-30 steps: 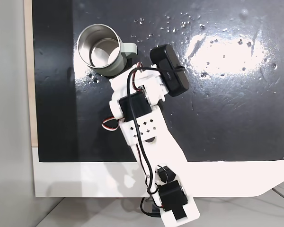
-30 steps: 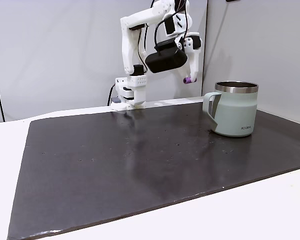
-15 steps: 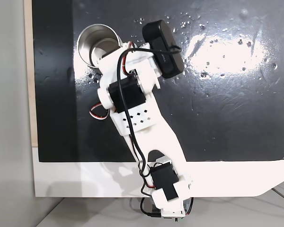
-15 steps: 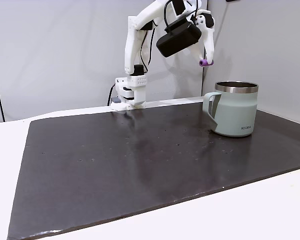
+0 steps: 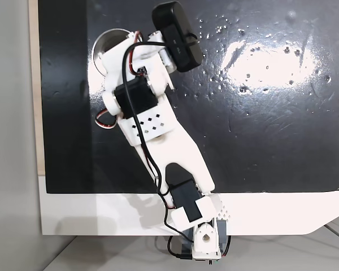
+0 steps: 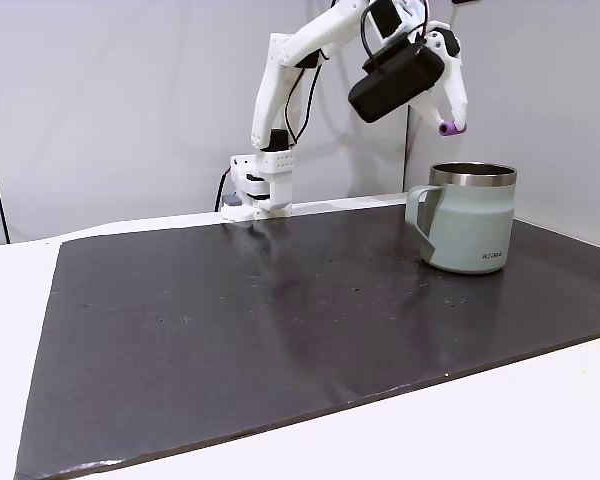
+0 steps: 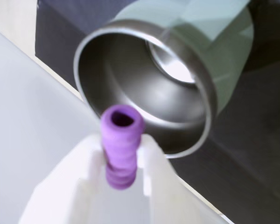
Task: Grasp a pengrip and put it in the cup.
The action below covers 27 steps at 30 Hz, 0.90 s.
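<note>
So the hand (image 7: 122,163) is clamped on the pengrip (image 7: 121,142), white fingers (image 7: 151,163) pressing both sides, purple tube's open end poking out past the tips. In a fixed view the hand (image 6: 448,122) hangs in the air above the cup (image 6: 470,218), pengrip (image 6: 447,128) just over the rim at about 11 o'clock of the opening. Wrist view: cup (image 7: 144,88) mouth open and steel inside, at 12 o'clock from the pengrip. Cup stands upright on the black mat (image 6: 230,310), handle at its 9 o'clock in that fixed view. White table (image 6: 480,430) under the mat.
</note>
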Motion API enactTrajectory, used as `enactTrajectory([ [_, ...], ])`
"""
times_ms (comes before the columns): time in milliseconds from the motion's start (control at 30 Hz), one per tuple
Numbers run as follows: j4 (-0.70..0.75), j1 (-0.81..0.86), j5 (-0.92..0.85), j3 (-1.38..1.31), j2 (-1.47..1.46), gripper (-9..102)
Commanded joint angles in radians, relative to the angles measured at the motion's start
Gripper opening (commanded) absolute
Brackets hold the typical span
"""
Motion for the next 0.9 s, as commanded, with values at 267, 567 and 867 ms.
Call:
enactTrajectory([
  [267, -0.054, -0.057, -0.026, -0.109, -0.025, 0],
  [567, -0.011, -0.052, -0.067, -0.117, -0.023, 34],
  [867, 0.000, -0.048, -0.071, -0.117, -0.015, 35],
])
